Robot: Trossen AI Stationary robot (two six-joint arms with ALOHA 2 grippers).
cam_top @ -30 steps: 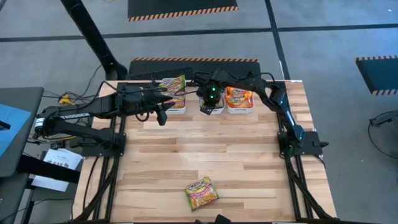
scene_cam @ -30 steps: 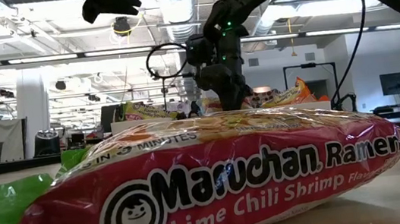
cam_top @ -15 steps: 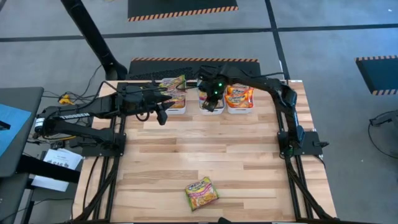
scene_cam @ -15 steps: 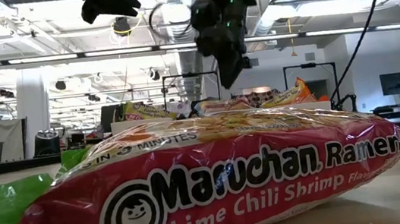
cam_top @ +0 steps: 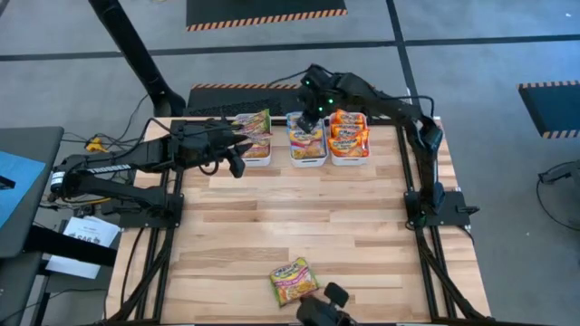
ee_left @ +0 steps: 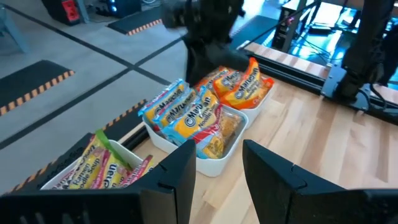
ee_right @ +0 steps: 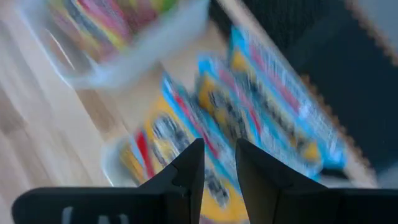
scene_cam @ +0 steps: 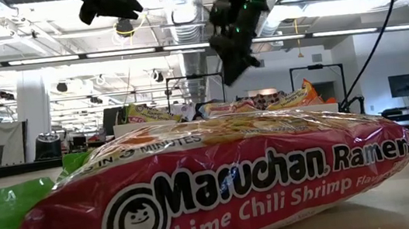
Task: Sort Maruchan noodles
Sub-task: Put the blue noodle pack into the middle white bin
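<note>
Right gripper [cam_top: 316, 101] hangs above the far edge of the middle bin [cam_top: 307, 142]; its fingers [ee_right: 186, 171] stand a little apart with nothing between them. Left gripper [cam_top: 237, 167] hovers just beside the left bin [cam_top: 256, 156], on its left side; its fingers [ee_left: 175, 174] are likewise parted and empty.

Three white bins sit in a row along the table's far edge [cam_top: 399, 122].
- Left bin: green-edged packets [cam_top: 252, 122], stacked and tilted, one overhanging the far rim.
- Middle bin: blue-edged packets [ee_left: 186, 115], several, leaning on one another.
- Right bin [cam_top: 349, 159]: orange packets [cam_top: 349, 138], piled above the rim.

In the high view the packets in all three bins lie with their long axes running roughly along the row of bins.

One loose packet [cam_top: 293, 280], green-edged with a red band, lies flat on the wood near the table's front edge, well apart from the bins. Its long axis is skewed, running diagonally to the table edges. The low view shows its printed face toward that camera, reading "Lime Chili Shrimp".
</note>
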